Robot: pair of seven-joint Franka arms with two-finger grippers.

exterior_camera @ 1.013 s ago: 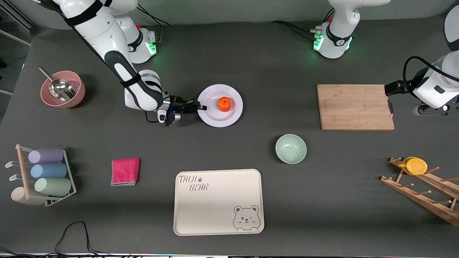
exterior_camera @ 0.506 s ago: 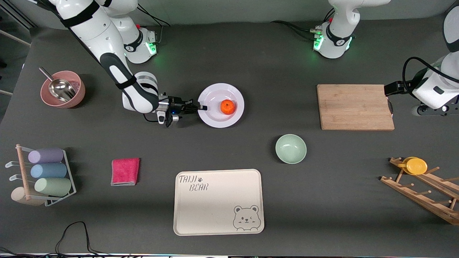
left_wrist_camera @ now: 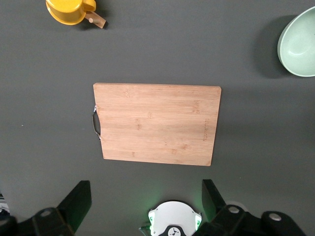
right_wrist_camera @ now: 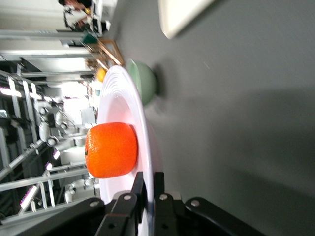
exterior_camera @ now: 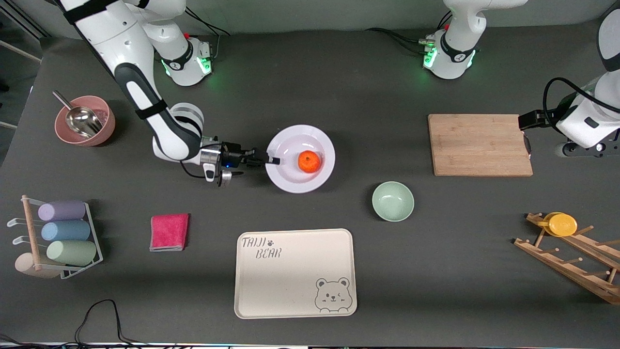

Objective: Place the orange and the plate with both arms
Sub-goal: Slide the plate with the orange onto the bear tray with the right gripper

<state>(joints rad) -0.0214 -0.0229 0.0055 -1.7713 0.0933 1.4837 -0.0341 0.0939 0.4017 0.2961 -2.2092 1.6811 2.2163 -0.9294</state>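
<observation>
The white plate (exterior_camera: 290,179) is held up over the middle of the table, with the orange (exterior_camera: 309,161) resting on it. My right gripper (exterior_camera: 272,160) is shut on the plate's rim at the edge toward the right arm's end. In the right wrist view the fingers (right_wrist_camera: 158,183) pinch the rim of the plate (right_wrist_camera: 123,105) and the orange (right_wrist_camera: 110,150) sits close to them. My left gripper (left_wrist_camera: 146,196) is open and empty, high over the table near the wooden cutting board (left_wrist_camera: 157,123), and waits at the left arm's end.
A pale-green bowl (exterior_camera: 393,201) and the beige bear-print tray (exterior_camera: 295,273) lie nearer the camera than the plate. The cutting board (exterior_camera: 479,144), a wooden rack with a yellow cup (exterior_camera: 562,224), a pink cloth (exterior_camera: 168,231), a pink bowl with scoop (exterior_camera: 85,121) and a cup rack (exterior_camera: 60,237) stand around.
My right gripper has carried the plate with the orange toward the front camera and slightly toward the left arm's end. The orange has shifted a little on the plate. The left arm has not moved.
</observation>
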